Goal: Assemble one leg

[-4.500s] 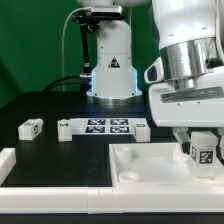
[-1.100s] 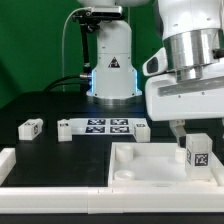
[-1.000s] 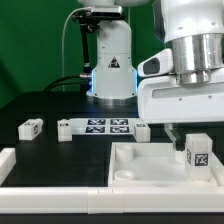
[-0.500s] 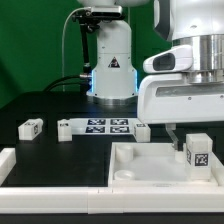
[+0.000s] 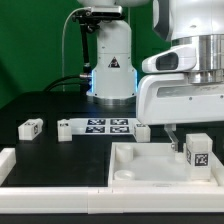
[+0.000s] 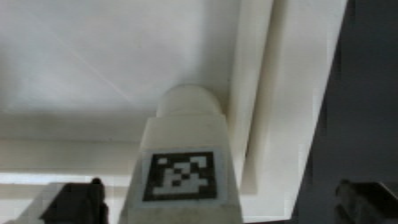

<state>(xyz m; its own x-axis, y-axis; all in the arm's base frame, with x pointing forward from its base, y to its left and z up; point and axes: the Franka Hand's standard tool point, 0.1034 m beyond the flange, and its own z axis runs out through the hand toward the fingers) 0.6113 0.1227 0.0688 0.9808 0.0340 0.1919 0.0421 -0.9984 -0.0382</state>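
Black tabletop (image 5: 30, 105) under a green backdrop: a small tagged block (image 5: 31, 127) sits at the exterior view's left, then the marker board (image 5: 103, 127), then the white panel (image 5: 150, 165). Toward that panel's right end the leg (image 5: 197, 155) stands upright between the spread fingers (image 6: 75, 203) of the hand (image 5: 196, 138), which grips nothing.

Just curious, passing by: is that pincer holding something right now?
Pincer: open, holding nothing; the leg stands apart from it.

Black table (image 5: 40, 100), marker board (image 5: 105, 127), small tagged block (image 5: 31, 127) beside it, large white panel (image 5: 145, 166)
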